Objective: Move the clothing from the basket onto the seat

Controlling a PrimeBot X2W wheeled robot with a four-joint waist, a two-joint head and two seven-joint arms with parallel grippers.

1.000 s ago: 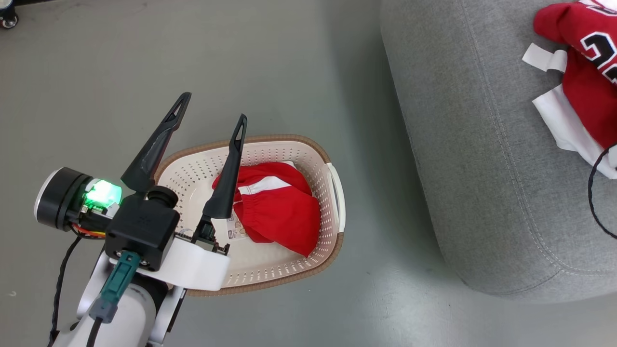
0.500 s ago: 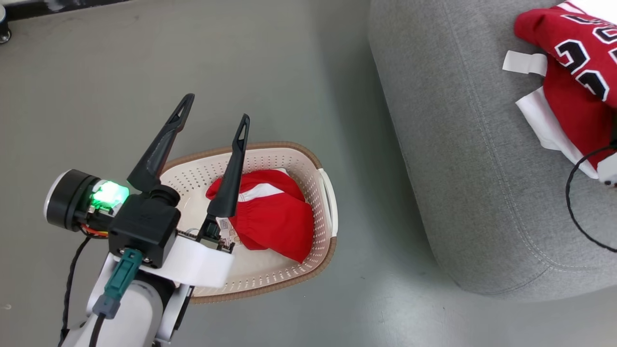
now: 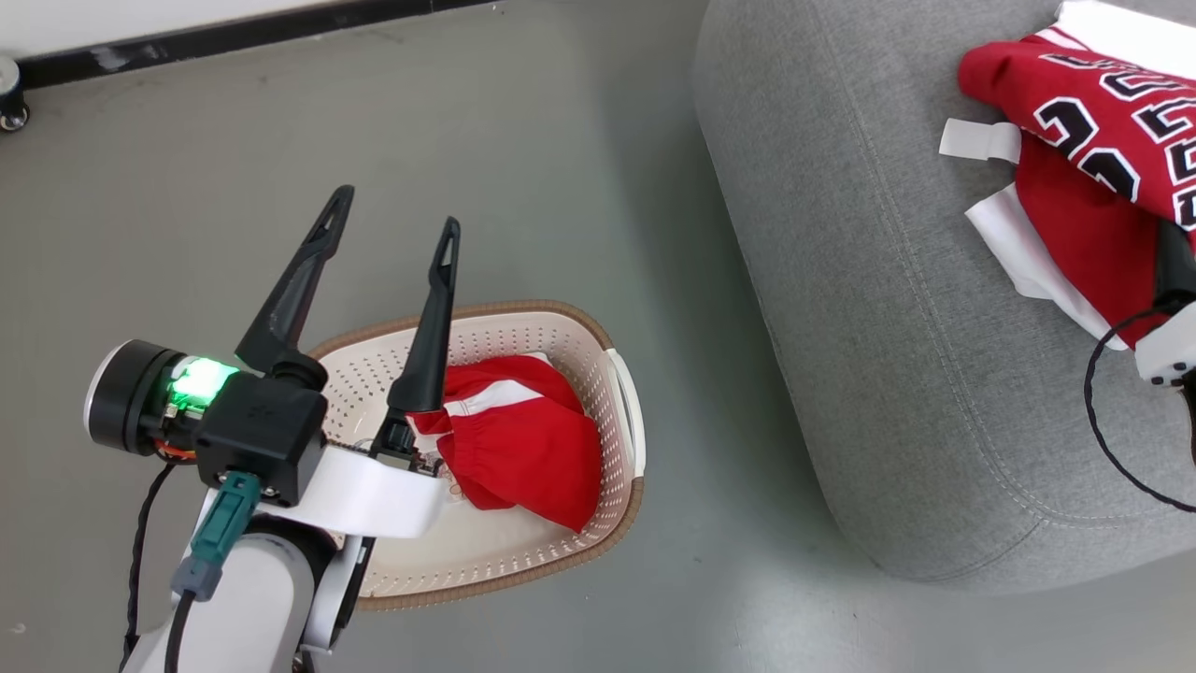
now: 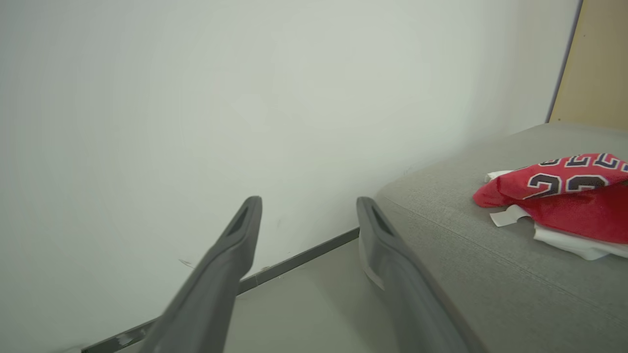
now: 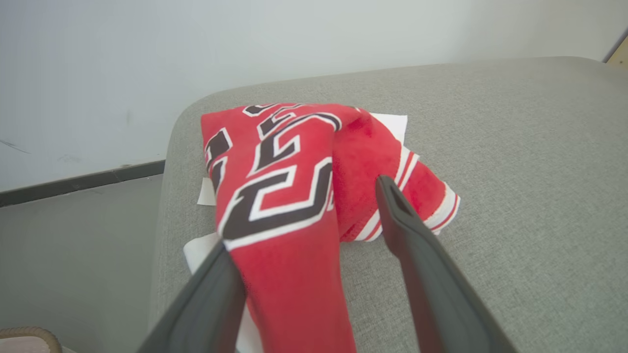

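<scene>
A plain red garment with a white stripe point(image 3: 519, 439) lies in the cream basket point(image 3: 486, 313) on the floor. My left gripper point(image 3: 396, 210) hangs open above the basket's left part, nothing between its fingers; in the left wrist view it point(image 4: 309, 201) points at the wall. The red jersey with black numerals point(image 3: 1103, 159) rests on the grey seat point(image 3: 888, 327) over a white piece. In the right wrist view my right gripper point(image 5: 304, 213) stands open, and the jersey point(image 5: 274, 166) lies loose between and over its fingers point(image 5: 422, 255).
Grey floor surrounds the basket. A white wall with a black baseboard point(image 3: 234, 37) runs along the top, and a caster wheel point(image 3: 9, 93) sits at the far left. A black cable point(image 3: 1107, 439) loops over the seat's right side. A wooden panel point(image 4: 598, 63) stands behind the seat.
The camera has moved: the whole head view has shifted, bringing the baseboard and more of the jersey in. A pale part of my right wrist now shows at the right edge.
</scene>
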